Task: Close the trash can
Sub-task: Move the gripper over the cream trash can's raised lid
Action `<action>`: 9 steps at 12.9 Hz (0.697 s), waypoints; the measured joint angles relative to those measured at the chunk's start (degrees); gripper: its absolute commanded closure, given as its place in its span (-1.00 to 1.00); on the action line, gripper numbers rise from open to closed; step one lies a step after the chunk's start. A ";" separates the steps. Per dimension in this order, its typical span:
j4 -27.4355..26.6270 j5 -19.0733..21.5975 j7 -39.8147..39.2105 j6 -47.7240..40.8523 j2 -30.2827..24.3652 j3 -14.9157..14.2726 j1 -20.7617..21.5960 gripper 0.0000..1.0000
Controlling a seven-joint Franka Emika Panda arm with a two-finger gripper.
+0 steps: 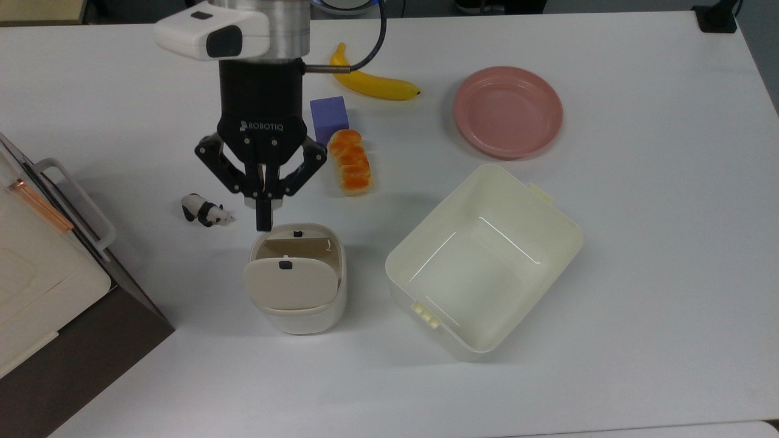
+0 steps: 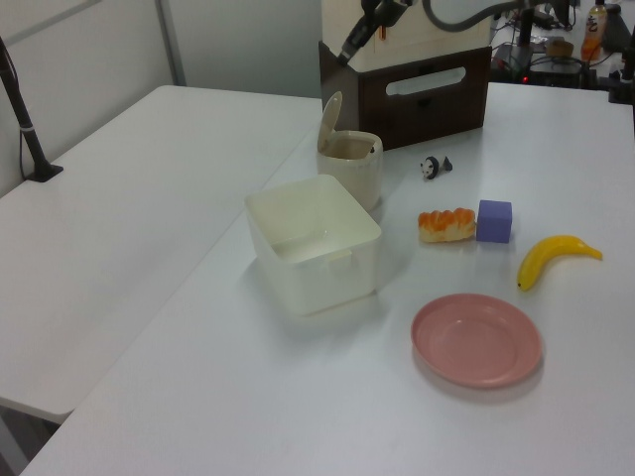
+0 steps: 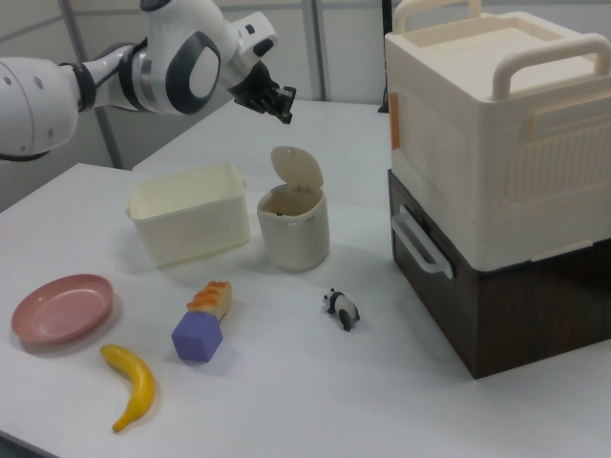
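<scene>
The trash can (image 1: pixel 304 316) is a small cream bin in the middle of the table, with its beige lid (image 1: pixel 291 283) hinged up and open. A small dark button (image 1: pixel 297 233) sits on its rim. My gripper (image 1: pixel 263 224) is shut with nothing in it. In the top view its tip hangs just above the button side of the rim. In the left view the gripper (image 2: pixel 346 52) is well above the trash can (image 2: pixel 352 174) and its raised lid (image 2: pixel 330 114). The right view has the gripper (image 3: pixel 284 113) high over the upright lid (image 3: pixel 296 170).
A large lidless cream tub (image 1: pixel 566 228) stands to the top view's right of the can. A toy panda (image 1: pixel 205 210), a bread roll (image 1: pixel 350 161), a purple block (image 1: pixel 328 115), a banana (image 1: pixel 377 85) and a pink plate (image 1: pixel 508 112) lie around. Stacked boxes (image 1: pixel 36 261) fill the top view's left edge.
</scene>
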 measured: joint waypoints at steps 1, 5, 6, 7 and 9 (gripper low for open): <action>0.05 1.04 0.00 2.64 0.67 0.00 -0.02 1.00; 0.12 2.36 0.00 7.42 2.74 0.00 -0.05 1.00; 0.13 2.61 0.01 7.50 3.25 0.00 -0.04 1.00; 0.15 2.88 0.01 7.53 4.04 0.00 -0.04 1.00; 0.21 2.89 0.02 7.59 5.24 0.00 -0.04 1.00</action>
